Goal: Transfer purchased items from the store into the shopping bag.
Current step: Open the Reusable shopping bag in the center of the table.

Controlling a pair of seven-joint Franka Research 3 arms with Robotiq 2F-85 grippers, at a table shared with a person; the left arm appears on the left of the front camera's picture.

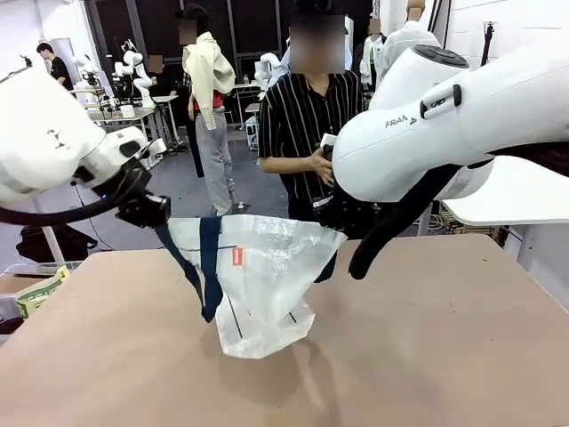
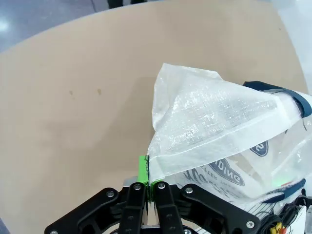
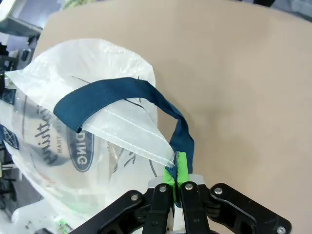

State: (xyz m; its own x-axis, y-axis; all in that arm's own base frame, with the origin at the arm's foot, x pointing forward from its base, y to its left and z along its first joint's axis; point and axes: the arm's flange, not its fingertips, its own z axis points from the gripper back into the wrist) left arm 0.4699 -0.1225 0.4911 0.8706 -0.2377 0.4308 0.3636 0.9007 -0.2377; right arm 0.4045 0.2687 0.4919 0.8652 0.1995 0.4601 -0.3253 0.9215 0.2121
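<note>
The left gripper (image 2: 147, 171) clamps its fingers on the bag (image 1: 267, 271) rim; the right gripper (image 3: 176, 168) pinches the opposite rim beside a handle (image 3: 112, 95), bag stretched between them over the table (image 1: 427, 338).

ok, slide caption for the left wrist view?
Left gripper shut on the top edge of the shopping bag, tan table beyond.

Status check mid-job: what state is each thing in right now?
shopping bag, held up and stretched between both grippers, its bottom near the table.
left gripper, shut on the bag's rim.
right gripper, shut on the rim beside a navy handle.
</note>
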